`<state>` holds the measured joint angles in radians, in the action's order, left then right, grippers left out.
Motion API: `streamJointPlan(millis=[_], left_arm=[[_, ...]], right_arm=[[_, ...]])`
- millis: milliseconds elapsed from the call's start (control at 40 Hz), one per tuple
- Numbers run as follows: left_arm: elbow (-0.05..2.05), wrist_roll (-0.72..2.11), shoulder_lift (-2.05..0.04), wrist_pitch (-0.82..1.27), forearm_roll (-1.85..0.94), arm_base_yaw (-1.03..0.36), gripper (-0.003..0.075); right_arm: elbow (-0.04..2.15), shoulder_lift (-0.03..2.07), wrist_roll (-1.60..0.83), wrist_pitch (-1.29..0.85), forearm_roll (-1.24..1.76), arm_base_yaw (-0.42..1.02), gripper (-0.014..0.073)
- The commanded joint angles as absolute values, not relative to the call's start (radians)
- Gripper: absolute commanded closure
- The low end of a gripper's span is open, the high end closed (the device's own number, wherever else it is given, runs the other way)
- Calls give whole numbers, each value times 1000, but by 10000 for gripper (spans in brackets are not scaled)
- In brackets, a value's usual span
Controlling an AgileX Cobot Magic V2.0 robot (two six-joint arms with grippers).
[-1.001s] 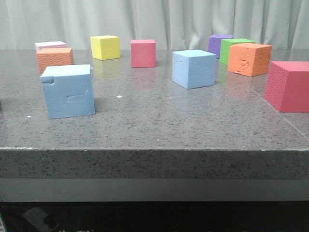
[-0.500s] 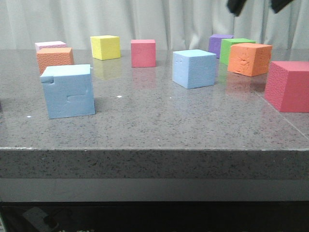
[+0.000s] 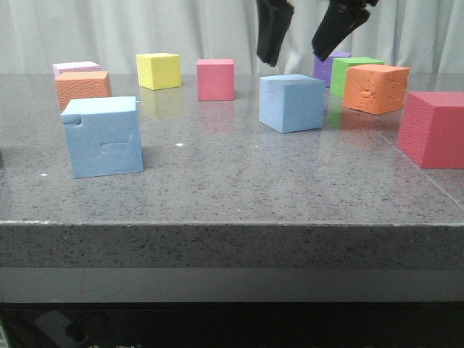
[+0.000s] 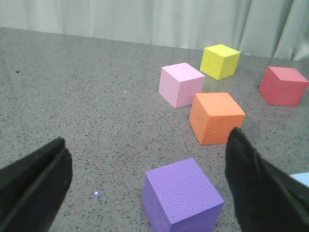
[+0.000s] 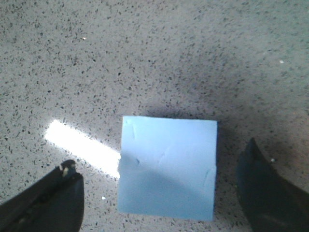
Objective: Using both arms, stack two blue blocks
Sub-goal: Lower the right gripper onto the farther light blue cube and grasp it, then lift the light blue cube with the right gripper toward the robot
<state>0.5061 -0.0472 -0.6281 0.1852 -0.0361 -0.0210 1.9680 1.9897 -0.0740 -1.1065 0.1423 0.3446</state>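
Right gripper (image 3: 301, 32) enters from the top edge of the front view; only the two dark fingers show, the arm above is cut off. Fingers spread wide, nothing between them, hanging above the plainer blue block (image 3: 291, 102) with clear air in between. Right wrist view looks straight down on that block (image 5: 167, 167): it sits centred between the finger tips, a gap on both sides, its near edge close to the frame edge.

Left gripper (image 4: 149, 188) is out of the front view. Its wrist view shows both fingers partly cut off by the frame, wide apart, holding nothing. A purple cube (image 4: 182, 197) sits between them, apart from both. The orange cube (image 4: 216, 117), pink cube (image 4: 181, 84), yellow cube (image 4: 220, 61) and a red cube (image 4: 283, 85) lie farther out. A sliver of light blue at the right edge is too cropped to identify.

Chipped blue block (image 3: 103, 135) stands alone near-left on the bench (image 3: 232, 188), chipped corner and dent facing the camera, open bench all round it. The two blue blocks are well apart, bare bench between them.

Right side is tighter: orange cube (image 3: 375, 88), green cube (image 3: 353, 71) and a second purple cube (image 3: 330, 67) cluster just right of and behind the plainer block, the purple one partly hidden by a finger. Big red cube (image 3: 431, 129) is cut off at the right edge.
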Motion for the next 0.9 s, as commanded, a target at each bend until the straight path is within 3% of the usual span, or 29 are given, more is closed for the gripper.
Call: streamJointPlan(millis=[0,500,751,876], left_arm=[[544,-52,-632,101,-36,-20,92],[544,-52,-632,101,-36,-20,92],[544,-52,-632,101,-36,-20,92],[544,-52,-632,101,-36,-20,92]], right_arm=[[2006,1955,-86,-1086,153,343,-47],[2006,2001,-86,-1091,155,343,-39],[2006,2001,-86,-1101,155,343,176],[2016,2001,-86,-1111,155,343,191]])
